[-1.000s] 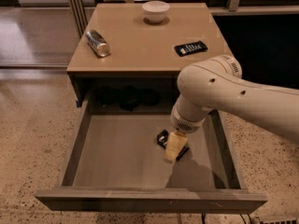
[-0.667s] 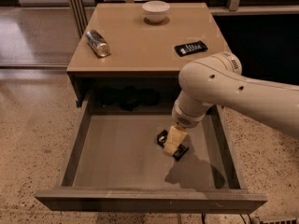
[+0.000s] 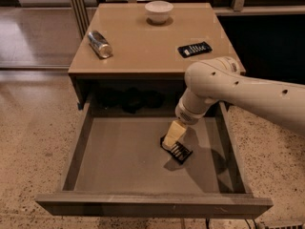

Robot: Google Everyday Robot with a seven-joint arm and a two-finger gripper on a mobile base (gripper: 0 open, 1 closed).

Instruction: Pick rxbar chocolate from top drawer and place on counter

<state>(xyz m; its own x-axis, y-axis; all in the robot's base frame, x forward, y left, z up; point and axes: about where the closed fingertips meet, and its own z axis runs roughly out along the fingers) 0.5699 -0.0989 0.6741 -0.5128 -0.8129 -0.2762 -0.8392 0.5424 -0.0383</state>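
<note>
Now the gripper [image 3: 172, 136] sits slightly lower above the top drawer [image 3: 119, 161] floor than a second ago. Its tip meets the far end of the rxbar chocolate [image 3: 180, 152], which is right of centre in the drawer. The jaws are open and do not clasp the bar. On the tabletop [image 3: 143, 51], left to right: a silver can [image 3: 100, 44] on its side, a white bowl [image 3: 158, 11] at the back, a navy bar [image 3: 194, 48]. The white arm [image 3: 238, 89] enters from the right, covering the tabletop's front right corner.
</note>
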